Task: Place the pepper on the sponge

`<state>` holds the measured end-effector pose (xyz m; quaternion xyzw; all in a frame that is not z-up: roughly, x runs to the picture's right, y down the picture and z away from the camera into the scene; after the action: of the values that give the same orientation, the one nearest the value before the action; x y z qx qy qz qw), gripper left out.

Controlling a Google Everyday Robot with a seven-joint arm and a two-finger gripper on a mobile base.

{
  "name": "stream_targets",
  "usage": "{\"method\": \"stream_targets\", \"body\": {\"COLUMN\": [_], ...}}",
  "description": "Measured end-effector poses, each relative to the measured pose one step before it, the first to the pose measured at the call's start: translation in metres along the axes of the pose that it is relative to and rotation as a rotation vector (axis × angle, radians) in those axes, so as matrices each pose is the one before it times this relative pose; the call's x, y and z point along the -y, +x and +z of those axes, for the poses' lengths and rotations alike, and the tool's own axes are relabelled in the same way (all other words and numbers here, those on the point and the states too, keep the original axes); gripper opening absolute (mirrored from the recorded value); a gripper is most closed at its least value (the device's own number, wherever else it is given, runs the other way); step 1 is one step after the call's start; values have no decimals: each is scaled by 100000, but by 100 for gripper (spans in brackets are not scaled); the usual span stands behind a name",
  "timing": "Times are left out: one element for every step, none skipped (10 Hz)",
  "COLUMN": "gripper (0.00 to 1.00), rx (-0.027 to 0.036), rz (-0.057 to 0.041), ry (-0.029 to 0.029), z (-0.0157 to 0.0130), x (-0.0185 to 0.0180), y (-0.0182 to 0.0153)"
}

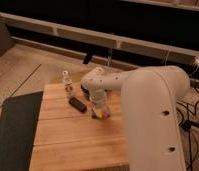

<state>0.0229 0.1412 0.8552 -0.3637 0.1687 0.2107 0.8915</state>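
Camera view: the gripper [99, 106] hangs wrist-down, low over the far middle of the table [68, 145]. The wrist hides its tip, so I cannot tell whether it is apart, together or clamped on anything.

Directly beneath it sits the sponge [104, 112], with only a blue-grey edge showing. At the gripper's near-right side is a small red-orange patch, which I take for the pepper [95, 116]. It is touching the sponge or just above it. Its long axis cannot be read, nor whether it is resting on the pad. The scene fits a pepper just released onto the sponge, or one lying there with the gripper over it.

Just left of the gripper lies a black block [77, 104]. Further left and behind it stands a bottle [68, 85]. Behind the gripper the arm mostly hides a dark bowl [85, 90], and its contents are unseen.
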Motion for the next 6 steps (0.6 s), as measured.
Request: {"method": "stream_targets", "body": {"gripper": [60,68,77,80,80,80], "rx": [-557,-251,-179,-176,-46,49], "rz": [-245,111,237,476,297,29], "ry": [1178,169,183,-457,-560,-56], "z": [-12,60,77,213,123,-24], "x": [611,328,465,346,52,-15], "y": [119,24,20,46,50,-12]}}
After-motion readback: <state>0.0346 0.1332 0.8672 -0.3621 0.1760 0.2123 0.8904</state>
